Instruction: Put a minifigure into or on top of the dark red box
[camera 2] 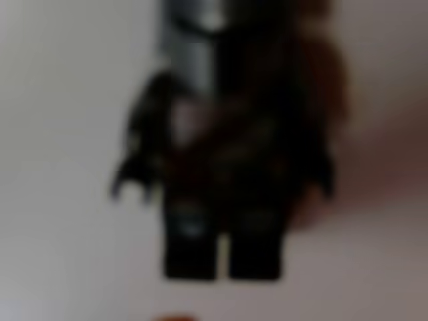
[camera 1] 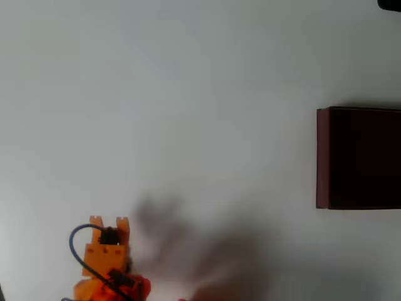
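Note:
The minifigure point(camera 2: 221, 194) hangs dark and blurred right in front of the wrist camera, legs pointing down in the picture. A brownish-orange finger point(camera 2: 321, 100) presses against its side, and its head is hidden at the top. In the overhead view my orange gripper point(camera 1: 109, 222) is at the bottom left of the white table, tips pointing up the picture, shut on the minifigure. The dark red box point(camera 1: 323, 157) stands far off at the right edge, with maroon walls and an almost black inside.
A white tabletop point(camera 1: 188, 94) spreads between the gripper and the box. A soft grey shadow point(camera 1: 182, 244) lies to the right of the gripper. A dark blue cable point(camera 1: 74, 241) loops off the gripper's left side.

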`<move>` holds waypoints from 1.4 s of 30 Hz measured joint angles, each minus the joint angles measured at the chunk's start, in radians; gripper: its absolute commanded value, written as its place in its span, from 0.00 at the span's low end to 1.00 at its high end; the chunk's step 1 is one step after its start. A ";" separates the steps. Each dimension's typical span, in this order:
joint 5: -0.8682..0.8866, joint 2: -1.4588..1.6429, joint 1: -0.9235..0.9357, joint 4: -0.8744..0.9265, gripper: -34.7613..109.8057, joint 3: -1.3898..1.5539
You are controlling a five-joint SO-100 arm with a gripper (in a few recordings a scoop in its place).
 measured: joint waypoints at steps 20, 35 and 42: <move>0.026 -0.129 -0.028 -0.130 0.40 -0.038; 0.121 -0.129 -0.051 -0.252 0.40 0.031; 0.120 -0.138 -0.049 -0.287 0.37 0.044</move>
